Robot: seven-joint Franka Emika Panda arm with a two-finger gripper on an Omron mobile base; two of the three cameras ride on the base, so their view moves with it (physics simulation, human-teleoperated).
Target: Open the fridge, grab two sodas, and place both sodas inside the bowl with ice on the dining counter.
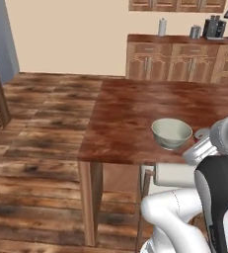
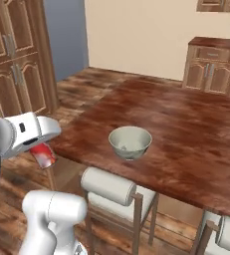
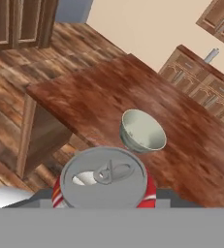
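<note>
- Wooden flooring surrounded the dining counter [image 2: 186, 129], which carried the bowl [image 2: 130, 141] near its front edge.
- Gripper [image 2: 43, 152] was closed on the red can [image 3: 104, 181], held off the counter's edge.
- Bowl sat ahead of the can, apart from it.

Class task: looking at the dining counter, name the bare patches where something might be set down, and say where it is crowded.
The dining counter is bare all round the bowl, widest between bowl and far edge. The near edge is crowded: the gripper holds the red can off its corner, above the stools.
</note>
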